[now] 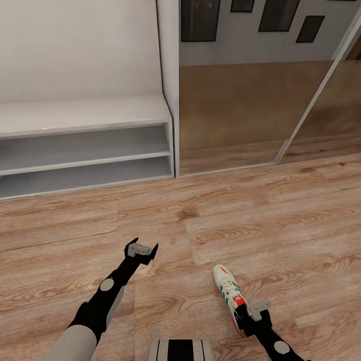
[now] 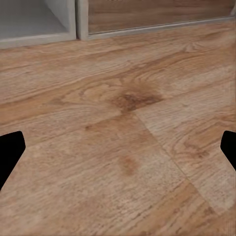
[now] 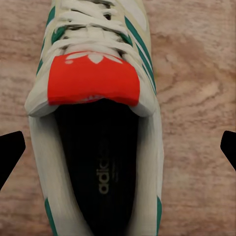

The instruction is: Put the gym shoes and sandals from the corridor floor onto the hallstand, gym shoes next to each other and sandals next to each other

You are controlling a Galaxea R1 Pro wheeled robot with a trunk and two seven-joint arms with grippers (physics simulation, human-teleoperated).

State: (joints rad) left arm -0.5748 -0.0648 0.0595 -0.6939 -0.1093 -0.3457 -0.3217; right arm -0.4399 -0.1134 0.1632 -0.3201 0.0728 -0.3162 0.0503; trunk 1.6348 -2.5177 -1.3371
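Gym shoe heel behind right gripper

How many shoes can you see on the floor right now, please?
1: a white sneaker lies on the wood floor, directly under the right gripper. Others may lie outside the pictures.

Left arm stretched fwd and low, left gripper w/ jaws spread wide, nothing between them. Right arm bent in close at lower right, right gripper pointing down, fingers apart at both edges of wrist view.
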